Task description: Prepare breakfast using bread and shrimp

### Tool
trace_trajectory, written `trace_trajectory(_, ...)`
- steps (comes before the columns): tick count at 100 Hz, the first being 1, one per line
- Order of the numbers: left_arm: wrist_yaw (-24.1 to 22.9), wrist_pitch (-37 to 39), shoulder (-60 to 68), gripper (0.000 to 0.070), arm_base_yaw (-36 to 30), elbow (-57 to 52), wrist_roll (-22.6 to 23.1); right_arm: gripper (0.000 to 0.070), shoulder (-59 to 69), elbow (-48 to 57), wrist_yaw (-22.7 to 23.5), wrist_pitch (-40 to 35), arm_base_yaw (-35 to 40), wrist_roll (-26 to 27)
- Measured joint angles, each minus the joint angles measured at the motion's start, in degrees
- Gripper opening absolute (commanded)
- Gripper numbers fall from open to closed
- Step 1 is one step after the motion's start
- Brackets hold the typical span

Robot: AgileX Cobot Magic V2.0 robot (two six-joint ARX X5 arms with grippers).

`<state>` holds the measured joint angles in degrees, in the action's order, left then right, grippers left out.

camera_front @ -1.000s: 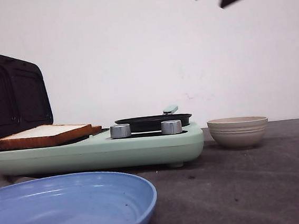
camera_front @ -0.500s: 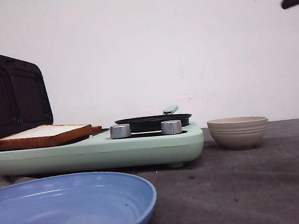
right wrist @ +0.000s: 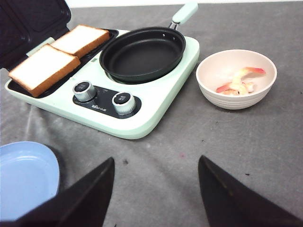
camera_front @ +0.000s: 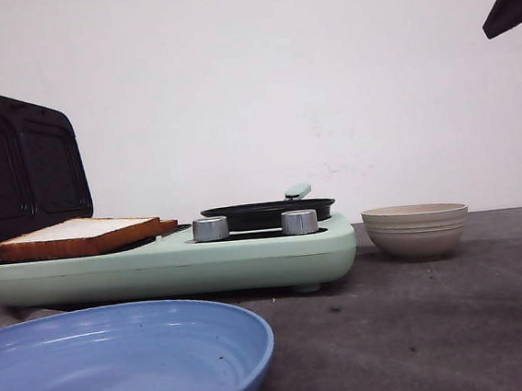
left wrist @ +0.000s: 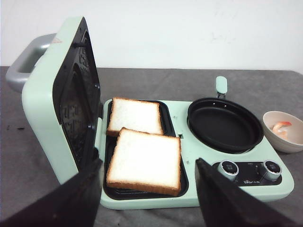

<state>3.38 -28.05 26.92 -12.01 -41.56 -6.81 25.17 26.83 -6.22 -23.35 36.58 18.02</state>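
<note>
Two slices of bread point(left wrist: 143, 158) are laid on the sandwich maker point(right wrist: 156, 113); the shrimp point(right wrist: 239, 81) are left in the bowl point(right wrist: 236, 101). Both the left gripper point(left wrist: 149, 198) and right gripper point(right wrist: 156, 194) are held open and empty. Next, the shrimp must be picked up and moved to the pan point(right wrist: 142, 54).

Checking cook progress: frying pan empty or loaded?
Empty. The pan shows only bare black surface; the shrimp are in the bowl.

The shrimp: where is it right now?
In the right wrist view the shrimp lies inside the beige bowl on the table, beside the green cooker's empty black pan.
</note>
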Motion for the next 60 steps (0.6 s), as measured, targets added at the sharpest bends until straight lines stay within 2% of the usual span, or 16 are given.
trace_trajectory(35,0.0,-3.0,-2.1,0.0313,0.0,0.0,-0.2,0.0329,0.0,0.0,0.0,0.0,0.0,-0.2)
trace_trajectory(39,0.0,-3.1,-2.5,0.0313,0.0,0.0,-0.2,0.0292,0.0,0.0,0.0,0.0,0.0,-0.2)
trace_trajectory(54,0.0,-3.2,-4.1,0.0313,0.0,0.0,-0.2,0.0070,0.0,0.0,0.0,0.0,0.0,-0.5)
trace_trajectory(60,0.0,-3.9,-4.4,0.0313,0.0,0.0,-0.2,0.0016,0.0,0.0,0.0,0.0,0.0,-1.0)
